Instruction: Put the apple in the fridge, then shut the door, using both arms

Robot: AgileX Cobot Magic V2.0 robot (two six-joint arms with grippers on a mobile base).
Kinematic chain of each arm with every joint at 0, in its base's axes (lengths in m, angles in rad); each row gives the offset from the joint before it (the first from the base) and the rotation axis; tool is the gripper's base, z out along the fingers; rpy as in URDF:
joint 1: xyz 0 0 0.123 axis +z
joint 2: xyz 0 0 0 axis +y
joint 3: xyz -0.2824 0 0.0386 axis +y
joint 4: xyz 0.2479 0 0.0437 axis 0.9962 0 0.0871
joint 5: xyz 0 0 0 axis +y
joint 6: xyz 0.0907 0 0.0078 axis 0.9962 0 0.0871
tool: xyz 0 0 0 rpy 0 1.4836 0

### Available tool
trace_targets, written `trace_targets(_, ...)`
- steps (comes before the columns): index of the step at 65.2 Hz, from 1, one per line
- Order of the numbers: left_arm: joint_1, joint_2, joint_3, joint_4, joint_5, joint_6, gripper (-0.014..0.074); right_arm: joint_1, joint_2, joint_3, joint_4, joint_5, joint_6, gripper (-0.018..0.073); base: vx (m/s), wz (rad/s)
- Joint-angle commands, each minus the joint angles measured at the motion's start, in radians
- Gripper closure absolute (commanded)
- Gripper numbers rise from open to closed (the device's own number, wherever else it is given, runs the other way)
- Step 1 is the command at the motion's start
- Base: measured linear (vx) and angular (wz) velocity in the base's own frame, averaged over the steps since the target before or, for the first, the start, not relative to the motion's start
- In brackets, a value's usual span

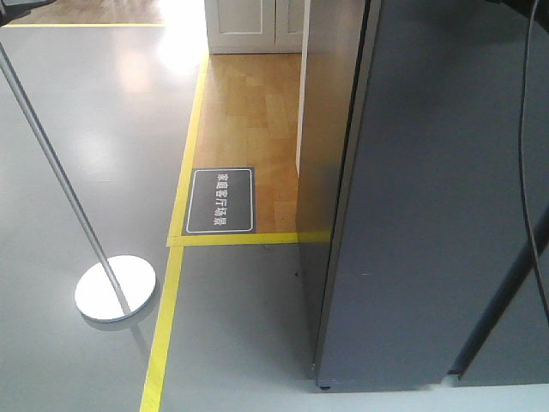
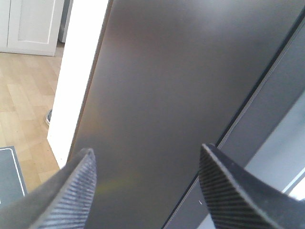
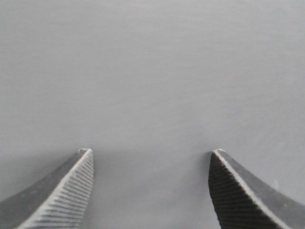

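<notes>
Across the right half of the front-facing view stands the fridge [image 1: 330, 154], dark grey, with its tall door [image 1: 429, 197] filling the frame from the top edge down to the lower right. The door's edge runs as a dark seam down the middle of the picture, and the door appears shut against the body; no white interior shows. The apple is not visible in any view, so where it lies cannot be told.

At the left of that view a slim metal pole slants down to a round white stand base [image 1: 115, 288] on the grey floor [image 1: 77, 154]. Yellow floor tape [image 1: 176, 257] borders a patch of wooden flooring [image 1: 253, 129], and a dark floor sign [image 1: 221, 200] with white characters lies in the middle, just beside the tape. White cabinet doors [image 1: 253, 26] sit at the top centre.

From the left wrist view, the left end effector [image 2: 145, 179] is spread wide, its two ribbed fingertips [image 2: 78, 186] in the lower corners with nothing between them. It faces the fridge's dark panel, with a dark seam running diagonally at the right.

From the right wrist view, the right end effector [image 3: 150, 183] is likewise spread, ribbed fingertips [image 3: 71, 191] at lower left and lower right, holding nothing, facing a plain grey matte surface that fills the frame; whether it touches that surface cannot be told.
</notes>
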Motion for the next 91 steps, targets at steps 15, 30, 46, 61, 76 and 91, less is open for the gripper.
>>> trace_targets(15,0.001,-0.047,-0.028,0.024,0.038,-0.005,0.0136,-0.020,0.018,-0.086,-0.028,0.145,-0.011,0.0052,0.00,0.00)
trace_targets(30,0.001,-0.047,-0.028,0.023,-0.064,-0.005,0.0228,-0.021,-0.073,-0.086,-0.039,0.319,-0.013,0.0134,0.00,0.00)
trace_targets(46,-0.003,-0.047,-0.028,-0.009,-0.259,-0.005,0.0514,-0.021,-0.229,-0.086,-0.064,0.592,-0.013,0.0490,0.00,0.00)
trace_targets(61,-0.003,-0.048,-0.028,-0.057,-0.485,-0.005,0.0605,-0.021,-0.350,-0.085,-0.064,0.802,-0.013,0.0567,0.00,0.00)
trace_targets(76,-0.064,-0.162,0.093,0.035,-0.516,-0.006,0.0604,-0.021,-0.423,-0.082,-0.065,0.995,-0.011,0.0564,0.00,0.00)
trace_targets(91,-0.081,-0.327,0.397,0.035,-0.441,0.003,0.0604,-0.021,-0.515,0.097,-0.055,0.901,-0.036,0.0564,0.00,0.00)
